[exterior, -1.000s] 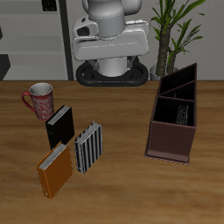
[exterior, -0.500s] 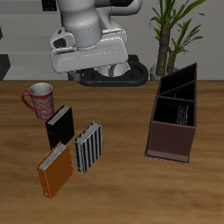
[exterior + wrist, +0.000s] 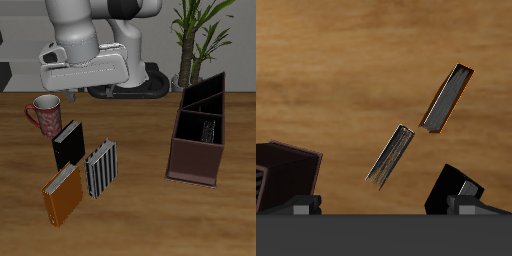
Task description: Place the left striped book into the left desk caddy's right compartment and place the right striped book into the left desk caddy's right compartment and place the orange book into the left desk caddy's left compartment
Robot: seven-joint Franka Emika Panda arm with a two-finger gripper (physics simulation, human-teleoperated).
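Exterior view: arm raised high over the back of the surface (image 3: 140, 215). One striped book (image 3: 101, 168) stands upright near the front edge, just beside the orange book (image 3: 62, 194), black book (image 3: 68, 144) behind them, mug (image 3: 44, 114) farther back. Caddy (image 3: 200, 140) well apart, open wood between; a second striped book (image 3: 209, 131) stands inside.

Wrist view: end effector (image 3: 384, 205) fingertips spread, nothing between. Striped book (image 3: 391, 155) and orange book (image 3: 446, 99) seen edge-on, apart.
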